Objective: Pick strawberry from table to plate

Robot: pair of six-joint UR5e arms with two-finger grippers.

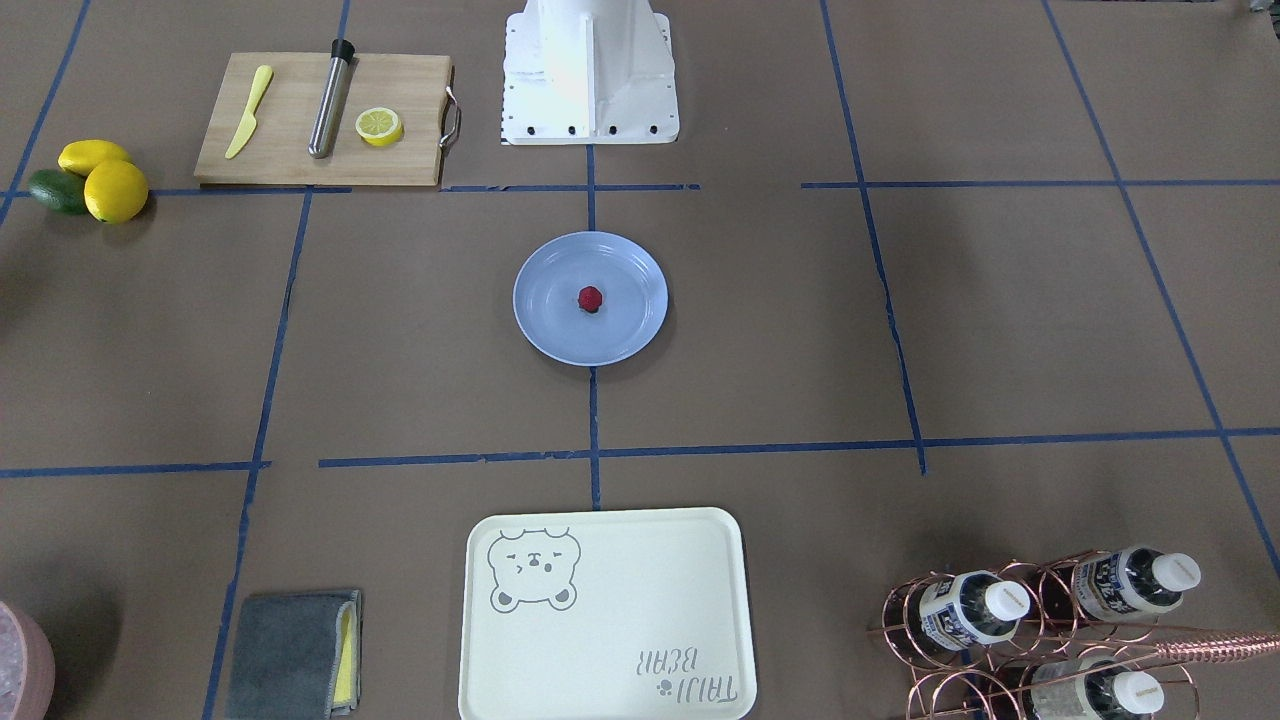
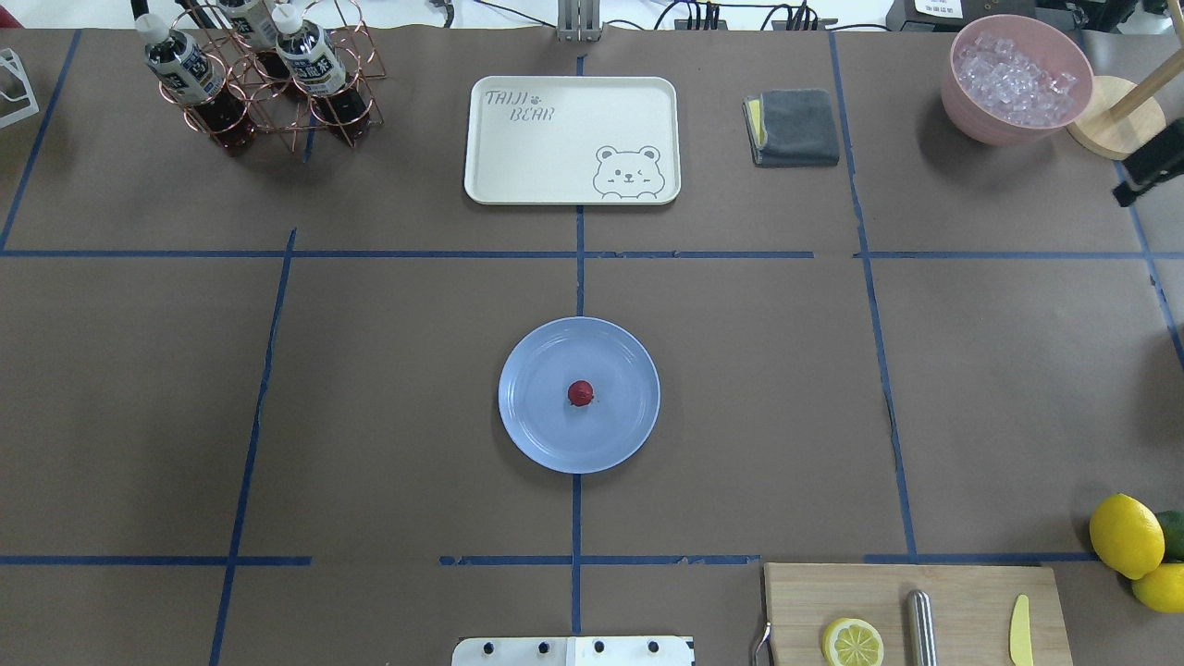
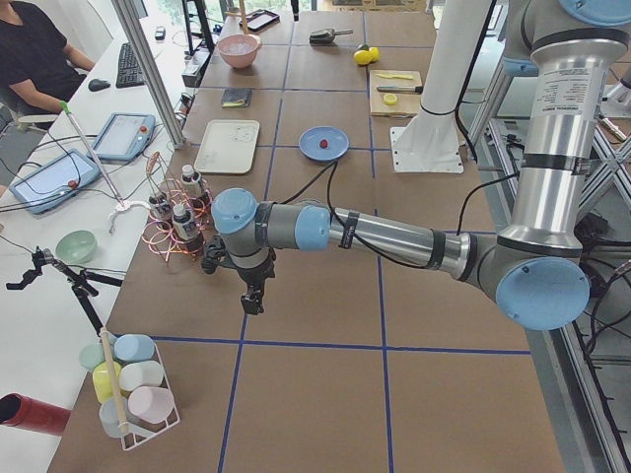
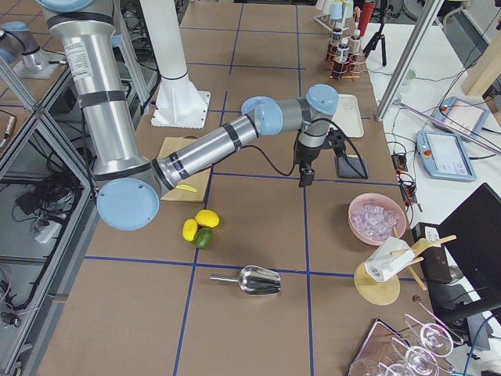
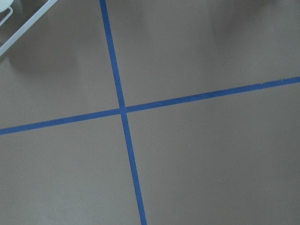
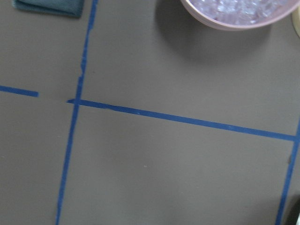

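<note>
The small dark red strawberry (image 1: 590,299) (image 2: 580,393) (image 3: 322,144) lies at the middle of the round pale blue plate (image 1: 540,325) (image 2: 536,439) (image 3: 338,154), at the centre of the brown table (image 2: 388,388). Only the right gripper's tip shows in the overhead view, and no arm shows in the front view. In the exterior left view the near arm's left gripper (image 3: 252,304) hangs over bare paper beside the bottle rack, far from the plate. The right gripper (image 4: 304,180) hangs over the table near the grey cloth and the ice bowl. Both grippers are open.
A cutting board (image 2: 962,592) carries a lemon half (image 2: 852,642), a metal rod and a yellow knife. Lemons (image 2: 1126,535) and an avocado sit beside it. Farther off stand a bear-print tray (image 2: 518,157), a grey cloth (image 2: 795,128), a bottle rack (image 2: 250,74) and a pink ice bowl (image 2: 1017,79).
</note>
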